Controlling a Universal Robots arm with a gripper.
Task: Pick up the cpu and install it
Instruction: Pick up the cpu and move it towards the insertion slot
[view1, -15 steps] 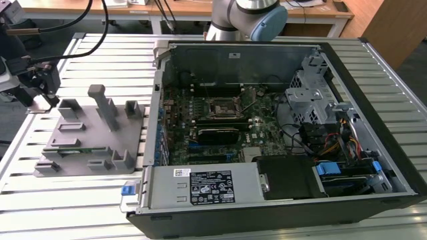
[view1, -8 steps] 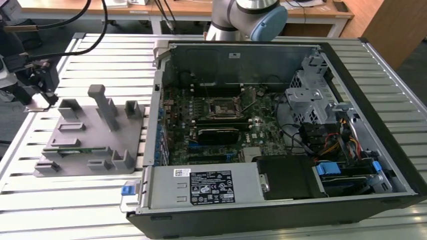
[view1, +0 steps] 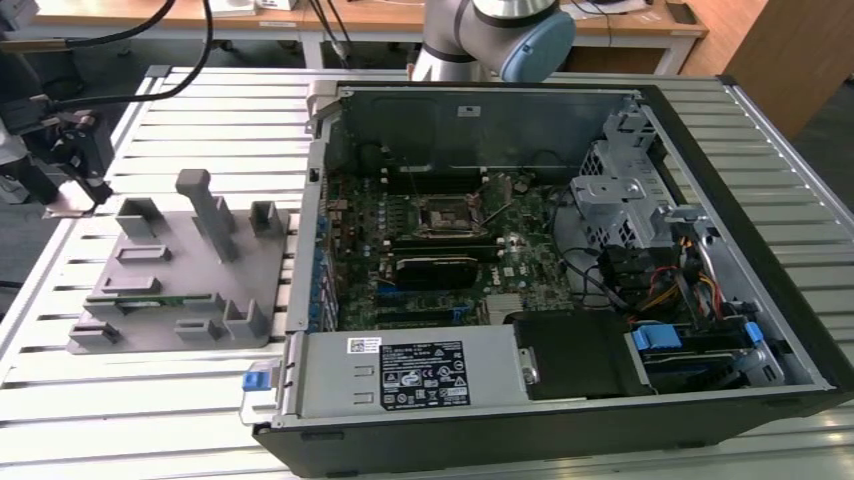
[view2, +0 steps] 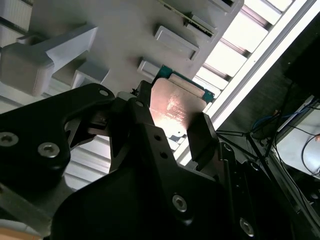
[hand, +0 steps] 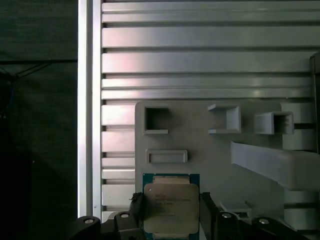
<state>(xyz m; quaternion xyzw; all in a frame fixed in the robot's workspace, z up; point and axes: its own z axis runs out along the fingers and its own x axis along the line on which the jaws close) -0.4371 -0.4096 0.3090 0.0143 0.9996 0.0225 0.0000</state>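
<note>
Exterior view's left: gripper (view1: 88, 188) just beside the grey fixture (view1: 174, 290). In the first wrist view its fingers (hand: 136, 206) are closed on two opposite edges of the cpu (hand: 171, 202), over the fixture's edge. Right: open computer case (view1: 747, 200), socket frame (view1: 447, 212) mid-board.

1. The gripper (view2: 172, 120) clamps its black fingers (view2: 202, 134) against two opposite edges of the cpu (view2: 177, 100).
2. The cpu's shiny metal top faces the camera, with a green rim at its far edge.
3. Beyond it lies the grey fixture (view2: 125, 30) with raised blocks, on the slatted metal table (view2: 250, 32).
</note>
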